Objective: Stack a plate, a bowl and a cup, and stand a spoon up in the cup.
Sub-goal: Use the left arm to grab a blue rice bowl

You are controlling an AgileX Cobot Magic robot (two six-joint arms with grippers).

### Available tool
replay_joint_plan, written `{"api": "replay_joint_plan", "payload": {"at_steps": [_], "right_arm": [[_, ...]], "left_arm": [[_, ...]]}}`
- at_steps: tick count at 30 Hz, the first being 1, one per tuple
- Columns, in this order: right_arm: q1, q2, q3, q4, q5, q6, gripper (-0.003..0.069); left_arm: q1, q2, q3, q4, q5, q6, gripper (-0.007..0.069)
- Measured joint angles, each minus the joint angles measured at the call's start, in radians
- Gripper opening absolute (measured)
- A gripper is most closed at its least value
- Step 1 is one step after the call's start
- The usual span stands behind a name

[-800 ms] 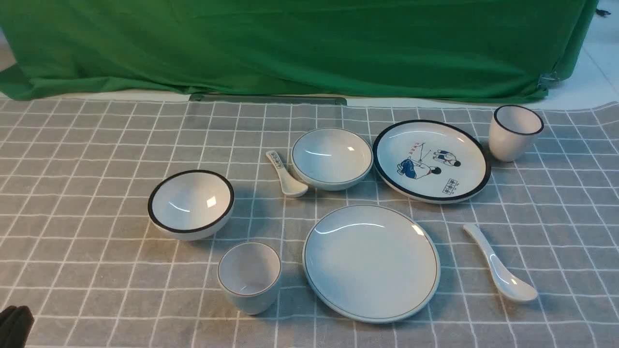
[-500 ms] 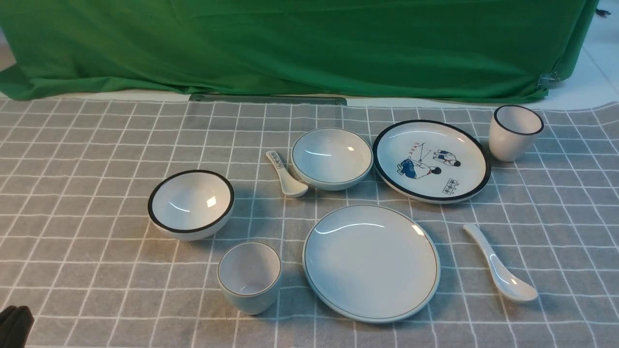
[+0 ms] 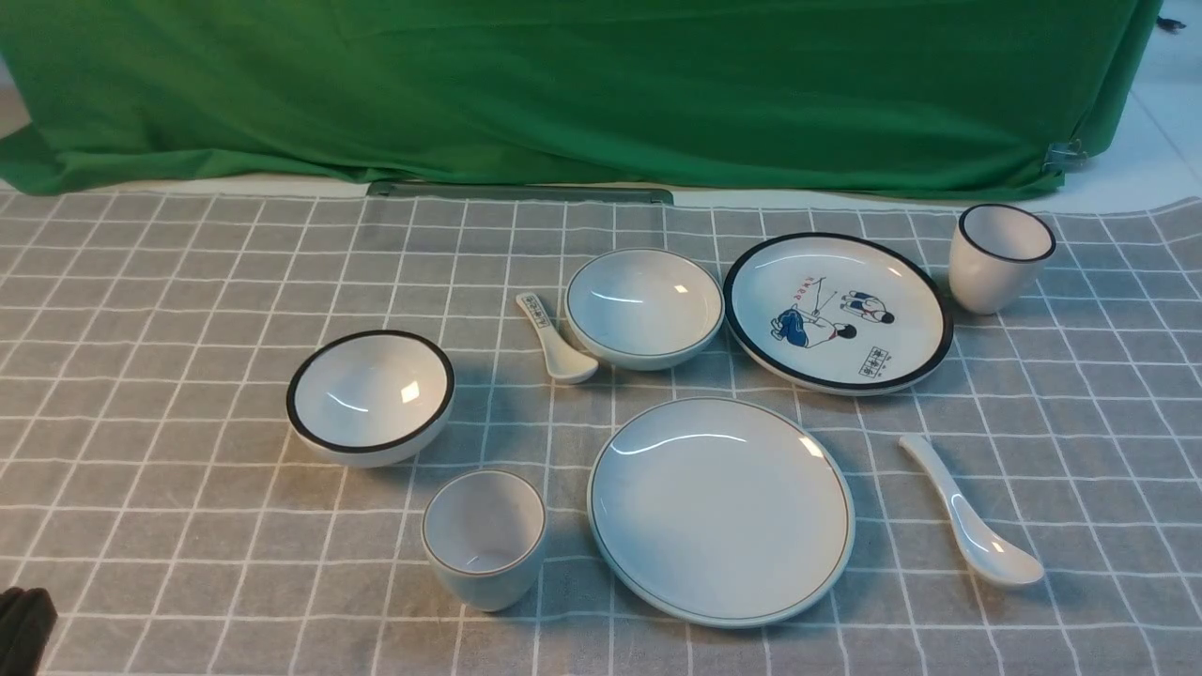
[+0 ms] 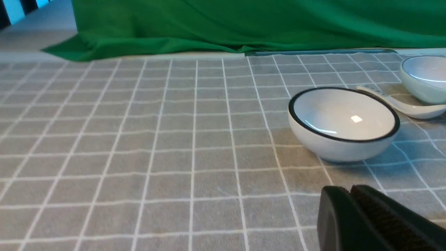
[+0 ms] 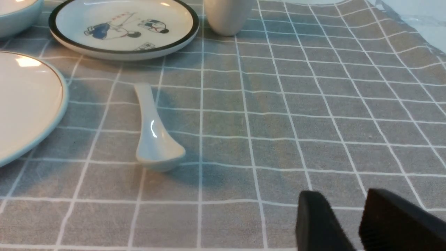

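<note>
The pale plate (image 3: 721, 510) lies near the front middle of the checked cloth. The pale bowl (image 3: 644, 307) sits behind it and the small pale cup (image 3: 485, 537) stands to its left. The plain white spoon (image 3: 972, 516) lies to the plate's right, bowl end toward me. My left gripper (image 4: 350, 190) is shut and empty, low at the front left, short of the black-rimmed bowl. It shows only as a dark tip (image 3: 23, 629) in the front view. My right gripper (image 5: 343, 197) is open with nothing between its fingers, to the right of the spoon (image 5: 153, 136) and nearer me.
A black-rimmed bowl (image 3: 371, 396) stands at the left. A short printed spoon (image 3: 554, 340) lies beside the pale bowl. A cartoon plate (image 3: 838, 312) and a black-rimmed cup (image 3: 999, 255) stand at the back right. Green cloth (image 3: 563, 84) hangs behind the table.
The left gripper's dark tip at the lower left corner has drawn back slightly toward the frame's edge. None of the tableware has moved.
</note>
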Motion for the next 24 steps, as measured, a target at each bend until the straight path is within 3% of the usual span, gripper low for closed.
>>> {"api": "replay_joint_plan", "payload": {"at_steps": [5,8,17,18,19,22,24], "right_arm": [[0.000,0.000,0.000,0.000,0.000,0.000,0.0242],[0.000,0.000,0.000,0.000,0.000,0.000,0.0242],[0.002,0.000,0.000,0.035,-0.050,0.038,0.0242],[0.002,0.000,0.000,0.041,-0.060,0.053,0.0242],[0.005,0.000,0.000,0.115,-0.129,0.144,0.0242],[0.005,0.000,0.000,0.147,-0.198,0.197,0.0242],[0.005,0.000,0.000,0.167,-0.311,0.239,0.0242]], "left_arm": [[0.000,0.000,0.000,-0.216,-0.219,-0.111,0.0017],[0.000,0.000,0.000,-0.275,-0.366,-0.162,0.0017],[0.001,0.001,-0.002,-0.261,-0.832,-0.283,0.0017],[0.001,0.003,-0.005,-0.261,-0.835,-0.308,0.0017],[0.001,0.036,-0.055,-0.260,-0.820,-0.378,0.0017],[0.001,0.078,-0.131,-0.241,-0.788,-0.419,0.0017],[0.001,0.220,-0.322,-0.123,-0.665,-0.492,0.0017]]}}
